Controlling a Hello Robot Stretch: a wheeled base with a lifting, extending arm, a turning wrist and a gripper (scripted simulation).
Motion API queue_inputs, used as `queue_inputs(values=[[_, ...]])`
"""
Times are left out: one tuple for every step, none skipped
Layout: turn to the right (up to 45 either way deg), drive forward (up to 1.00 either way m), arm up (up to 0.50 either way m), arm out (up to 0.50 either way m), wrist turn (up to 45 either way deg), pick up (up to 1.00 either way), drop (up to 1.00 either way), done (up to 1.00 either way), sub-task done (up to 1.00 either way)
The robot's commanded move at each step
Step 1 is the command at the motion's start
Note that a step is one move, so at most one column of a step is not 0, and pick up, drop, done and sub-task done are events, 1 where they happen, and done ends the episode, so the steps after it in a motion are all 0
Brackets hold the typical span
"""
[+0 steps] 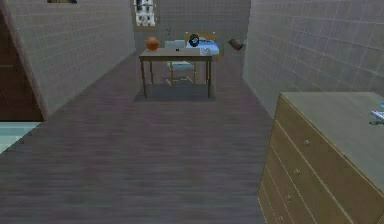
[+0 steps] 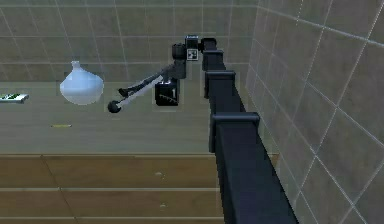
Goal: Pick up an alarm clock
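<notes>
Forward view: a big dresser (image 1: 330, 150) close on the right and a desk (image 1: 175, 56) down at the far wall. On the desk sit an orange ball (image 1: 152, 43) and a small dark round thing (image 1: 195, 41); the small black box on the dresser top, by the gripper, I take for the alarm clock. Best play, I'd say: stay at the dresser and bring the gripper onto the black clock there. Arm side view adds the arm (image 2: 235, 130) out over the dresser top, with a white vase (image 2: 80, 85) just beside the gripper (image 2: 120, 100). Its grip, and whether it holds anything, I can't tell.
</notes>
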Motion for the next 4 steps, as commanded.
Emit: queue_inputs(values=[[0.0, 0.0, 0.0, 0.0, 45.0, 0.0, 0.0, 0.0, 0.0], [0.0, 0.0, 0.0, 0.0, 36.0, 0.0, 0.0, 0.0, 0.0], [0.0, 0.0, 0.0, 0.0, 0.0, 1.0, 0.0, 0.0, 0.0], [0.0, 0.0, 0.0, 0.0, 0.0, 0.0, 0.0, 1.0, 0.0]])
